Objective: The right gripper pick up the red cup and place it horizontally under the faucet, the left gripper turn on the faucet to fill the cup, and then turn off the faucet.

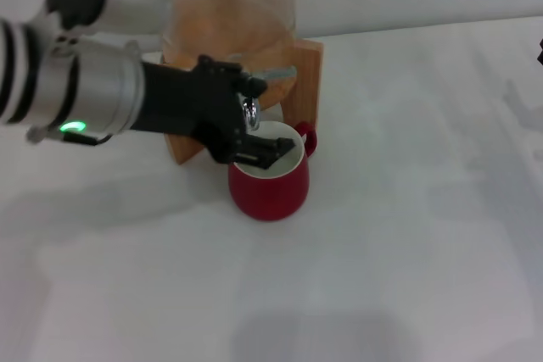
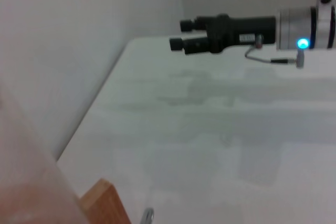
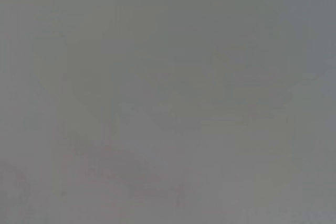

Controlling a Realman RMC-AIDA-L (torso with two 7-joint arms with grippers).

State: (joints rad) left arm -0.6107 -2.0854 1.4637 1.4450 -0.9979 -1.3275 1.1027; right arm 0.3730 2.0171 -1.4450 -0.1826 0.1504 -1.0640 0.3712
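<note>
Red cup stands upright on the white table, right under the faucet, handle turned toward the wooden stand and nearly touching it. Placement looks done; the step in hand is working the faucet lever.

Left gripper, green ring light on the arm, reaches in from the left and sits at the faucet, between the glass dispenser and the cup mouth. One black finger hangs over the cup's white inside, another is up by the lever. The claw is wide open, not clamped on the lever. No stream visible, and the cup's fill level is hidden behind the finger.

Right gripper is well away, hovering over bare table in the left wrist view, blue light on, fingers wide open, holding nothing. Right wrist view shows only flat grey.

To do this well: push the lever only, small controlled swing, keep the lower finger from dragging the cup rim or knocking it off the spout line. Risk looks like tipping the cup or shoving the stand.
</note>
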